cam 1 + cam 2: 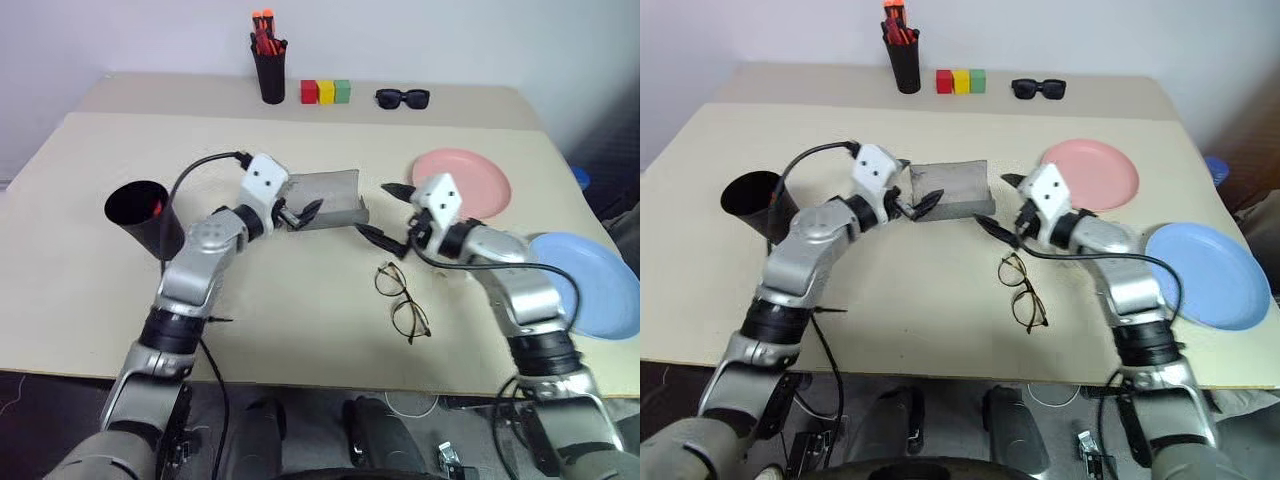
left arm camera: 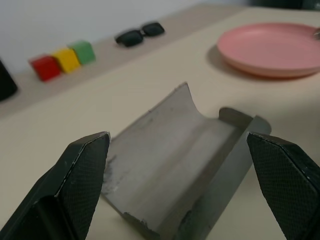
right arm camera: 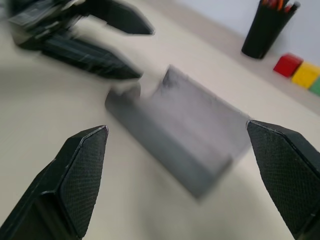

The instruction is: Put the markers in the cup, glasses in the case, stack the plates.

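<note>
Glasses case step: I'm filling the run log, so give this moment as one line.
case: open, empty | glasses: on table, outside case | left gripper: open at case | right gripper: open, holding nothing

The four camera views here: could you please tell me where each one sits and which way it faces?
Left eye view: on the head, looking forward and down over the table; both arms show, with the left gripper and right gripper.
Right eye view: beside it, same scene.
Left wrist view: looks along its open fingers at the open case, the pink plate beyond.
Right wrist view: faces the case from the opposite side; the left gripper shows.
Shared: all four show the case.
</note>
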Motion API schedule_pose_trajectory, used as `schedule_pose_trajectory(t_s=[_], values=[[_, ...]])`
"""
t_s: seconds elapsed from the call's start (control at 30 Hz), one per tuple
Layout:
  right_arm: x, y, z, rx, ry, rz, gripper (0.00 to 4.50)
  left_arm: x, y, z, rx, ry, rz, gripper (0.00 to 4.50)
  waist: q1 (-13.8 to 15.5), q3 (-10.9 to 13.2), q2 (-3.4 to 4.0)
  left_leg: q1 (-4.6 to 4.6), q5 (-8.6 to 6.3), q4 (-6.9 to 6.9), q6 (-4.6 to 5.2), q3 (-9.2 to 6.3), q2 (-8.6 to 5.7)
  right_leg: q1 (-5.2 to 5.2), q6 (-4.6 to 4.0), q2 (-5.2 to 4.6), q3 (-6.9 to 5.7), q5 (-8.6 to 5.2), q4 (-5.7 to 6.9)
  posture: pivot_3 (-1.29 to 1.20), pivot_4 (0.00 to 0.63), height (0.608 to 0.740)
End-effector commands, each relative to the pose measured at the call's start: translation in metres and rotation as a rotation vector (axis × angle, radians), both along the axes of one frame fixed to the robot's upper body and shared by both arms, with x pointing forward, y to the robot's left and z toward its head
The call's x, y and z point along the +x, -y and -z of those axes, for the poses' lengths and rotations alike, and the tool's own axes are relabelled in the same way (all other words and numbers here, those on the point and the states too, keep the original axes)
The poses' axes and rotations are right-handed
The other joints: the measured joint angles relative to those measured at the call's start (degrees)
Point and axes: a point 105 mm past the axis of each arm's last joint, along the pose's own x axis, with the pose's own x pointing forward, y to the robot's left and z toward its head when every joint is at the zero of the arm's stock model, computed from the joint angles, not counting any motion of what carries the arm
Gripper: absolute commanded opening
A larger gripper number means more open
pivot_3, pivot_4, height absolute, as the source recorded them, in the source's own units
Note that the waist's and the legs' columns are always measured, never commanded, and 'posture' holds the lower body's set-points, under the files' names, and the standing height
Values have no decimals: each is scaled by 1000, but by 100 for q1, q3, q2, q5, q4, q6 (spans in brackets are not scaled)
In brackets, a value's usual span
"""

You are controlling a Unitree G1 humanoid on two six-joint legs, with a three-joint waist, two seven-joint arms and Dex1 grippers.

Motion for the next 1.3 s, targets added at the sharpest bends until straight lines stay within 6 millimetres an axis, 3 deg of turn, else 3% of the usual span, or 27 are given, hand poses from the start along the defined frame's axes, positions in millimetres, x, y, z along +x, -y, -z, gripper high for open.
schedule_pose_trajectory(t_s=[0.03,0.23,0.27,0.33,0.53,0.63,0.7,1.0,1.23,1.3], values=[[-16,19,-8,-36,42,20,4500,7,14,10,29,-74,115,4481,0,0,0,-1,-1,1,2,0,-3,2,1,-2,0,-1,-3,0,150,732],[-33,41,3,-56,6,97,4500,7,25,28,87,-190,260,4481,-47,1,2,-6,-2,0,4,0,-1,-6,1,2,3,-1,0,0,150,732],[-36,45,5,-55,0,120,4500,6,28,29,92,-205,284,4240,-38,1,3,-6,-2,-1,4,0,-2,-7,1,2,3,-1,2,0,150,732],[-42,52,8,-53,-11,152,4500,6,31,32,115,-214,310,3636,-21,1,2,-7,-2,1,4,-1,-2,-6,1,2,3,-1,2,0,150,732],[-51,59,14,-47,-30,166,4500,5,33,36,145,-184,338,659,-11,1,3,-10,-2,7,4,-2,-3,-5,2,0,3,-1,1,0,150,732],[-53,61,16,-45,-31,173,4500,0,34,34,156,-142,378,659,-16,1,3,-10,-2,8,4,-2,-3,-5,2,1,3,-1,2,0,150,732],[-53,62,16,-43,-31,175,4500,-14,31,33,168,-102,457,659,-43,0,4,-10,-2,8,4,-2,-2,-5,2,1,3,-1,2,0,150,732],[-53,53,15,-37,-43,138,4500,-93,-3,36,256,-153,722,659,4,1,8,-7,-2,13,4,0,3,-1,0,-2,4,-1,7,0,150,732],[-55,49,17,-38,-77,113,4500,-100,-10,43,326,-156,723,659,-11,0,8,-4,-3,23,5,-1,2,5,0,-1,4,-2,7,0,150,732],[-57,48,22,-61,-119,107,4500,-98,-12,47,343,-176,723,1173,-13,0,8,-3,-3,22,5,-1,2,5,0,0,4,-2,8,0,150,732]])
